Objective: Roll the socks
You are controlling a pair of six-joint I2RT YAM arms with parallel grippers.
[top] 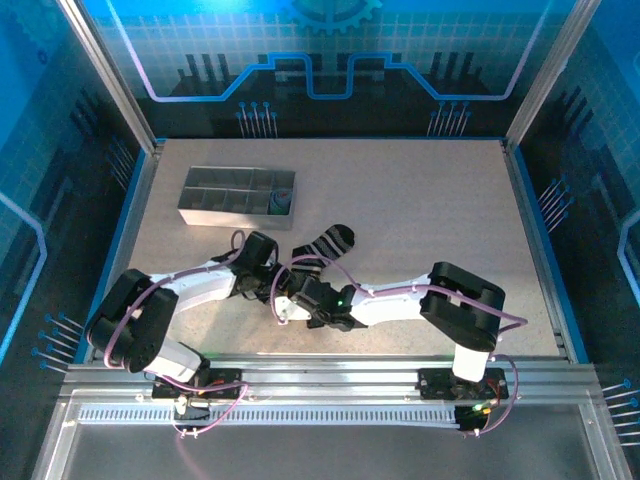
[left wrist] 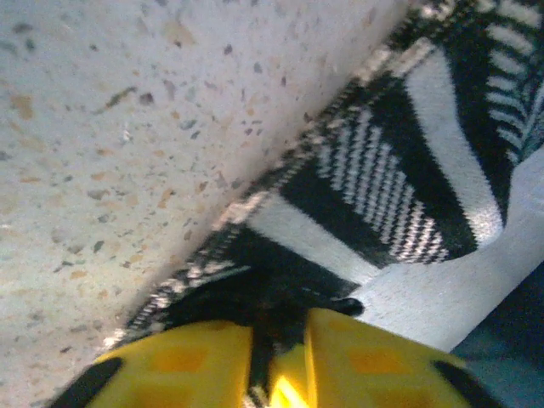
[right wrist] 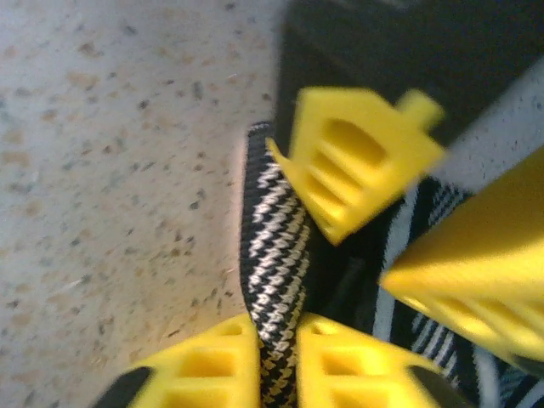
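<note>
Lab cell, aluminium frame (top: pixel 110 75), blue panels (top: pixel 330 50)

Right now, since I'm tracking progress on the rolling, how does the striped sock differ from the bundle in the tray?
The striped sock lies stretched out on the table; the bundle sits in an end compartment of the grey tray. The striped sock is long and loose; the bundle is a compact lump. The striped sock is black with white bands; the bundle looks plain dark. Both seem to be soft fabric.

Left arm (top: pixel 190 285), right arm (top: pixel 410 295): folded inward. Right hand (right wrist: pixel 276 327): clamped on black striped sock (right wrist: pixel 272 246). Left hand (left wrist: pixel 280 319): fingers near-together, grip unclear.
</note>
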